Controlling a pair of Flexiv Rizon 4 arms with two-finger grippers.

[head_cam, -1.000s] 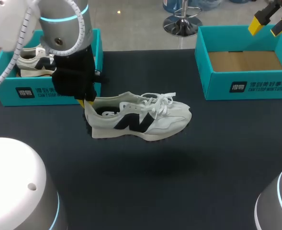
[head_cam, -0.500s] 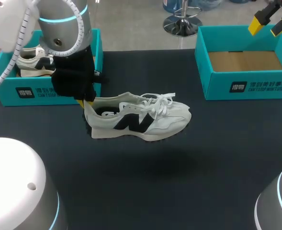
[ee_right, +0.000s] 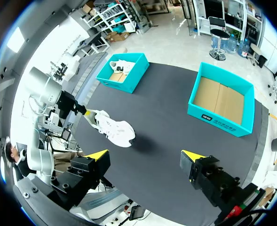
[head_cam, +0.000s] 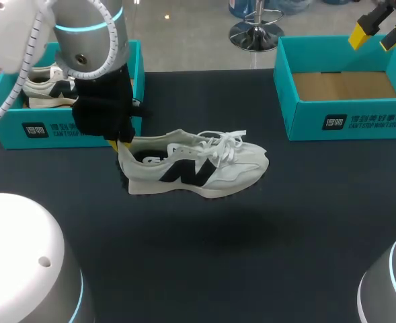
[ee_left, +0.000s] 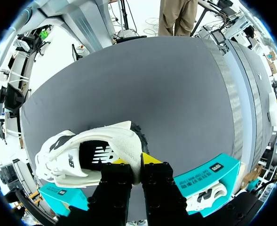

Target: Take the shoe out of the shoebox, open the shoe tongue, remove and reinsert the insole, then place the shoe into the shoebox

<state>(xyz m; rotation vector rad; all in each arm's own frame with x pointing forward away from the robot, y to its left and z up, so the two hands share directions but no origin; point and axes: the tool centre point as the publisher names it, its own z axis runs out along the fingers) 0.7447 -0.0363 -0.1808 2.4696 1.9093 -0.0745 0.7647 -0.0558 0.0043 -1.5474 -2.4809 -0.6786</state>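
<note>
A white sneaker (head_cam: 198,168) with a black side mark and white laces hangs level a little above the dark table, toe to the right, its shadow on the cloth below. My left gripper (head_cam: 122,144) is shut on the sneaker's heel collar; in the left wrist view the gripper (ee_left: 134,162) pinches the heel rim of the sneaker (ee_left: 96,153), one finger inside and one outside. My right gripper (head_cam: 379,33) is raised above the right shoebox (head_cam: 345,121), open and holding nothing; in its wrist view the gripper (ee_right: 145,155) looks down on the sneaker (ee_right: 112,127) from far off.
The left teal shoebox (head_cam: 23,124) at the back left holds a second sneaker (head_cam: 46,84). The right teal shoebox shows only its brown cardboard floor. Dark cloth stretches between the boxes and toward the front edge.
</note>
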